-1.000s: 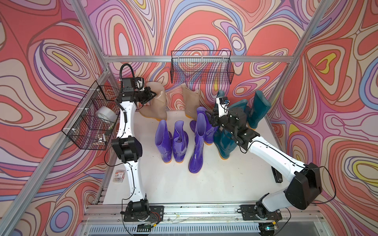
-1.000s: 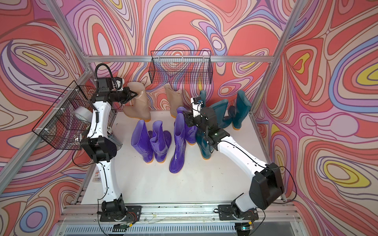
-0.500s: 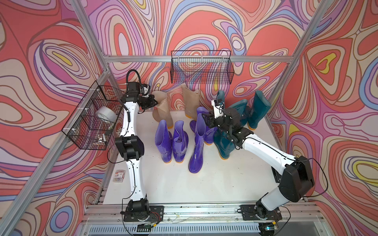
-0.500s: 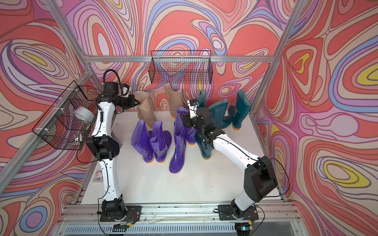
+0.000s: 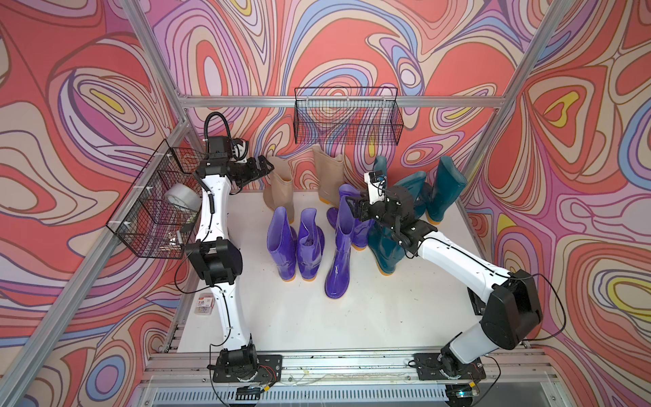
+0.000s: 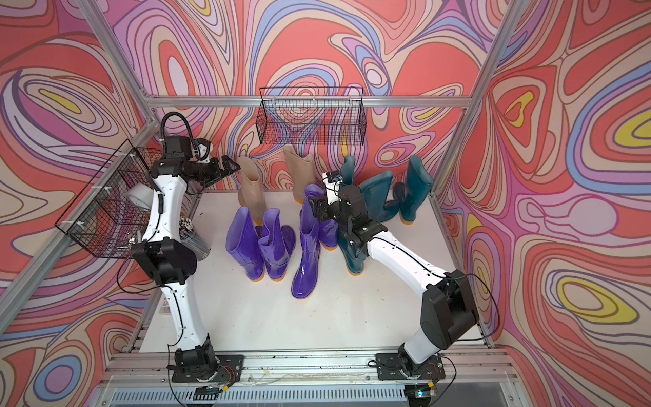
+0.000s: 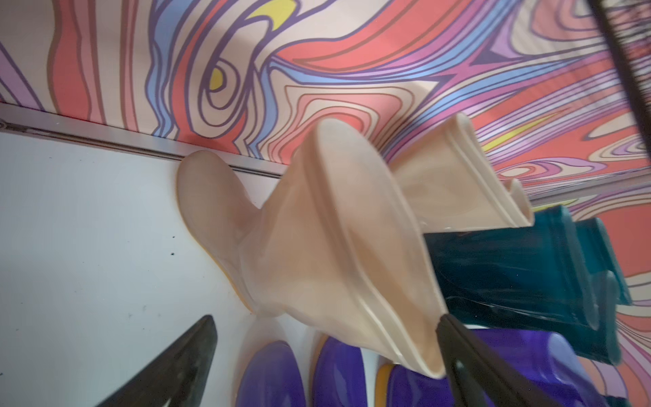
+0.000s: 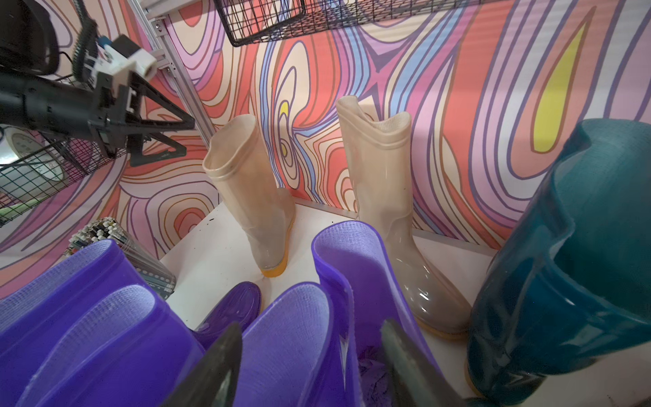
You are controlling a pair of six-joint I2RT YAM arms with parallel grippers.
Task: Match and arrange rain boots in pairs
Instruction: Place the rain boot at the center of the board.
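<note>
Inspecting the cell, found left gripper [image 5: 266, 167] spread wide just beside the cuff of a beige boot [image 5: 280, 190], gripping nothing. Found right gripper [image 5: 352, 208] spread astride the cuff of a purple boot [image 5: 338, 253], mid-table [image 5: 317, 317]. Noted teal boots [image 5: 444, 186] upright nearby.

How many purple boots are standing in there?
4. The left purple boot and the second purple boot stand side by side mid-table. The front purple boot stands to their right, and the back purple boot is just behind it. None appears hidden.
</note>
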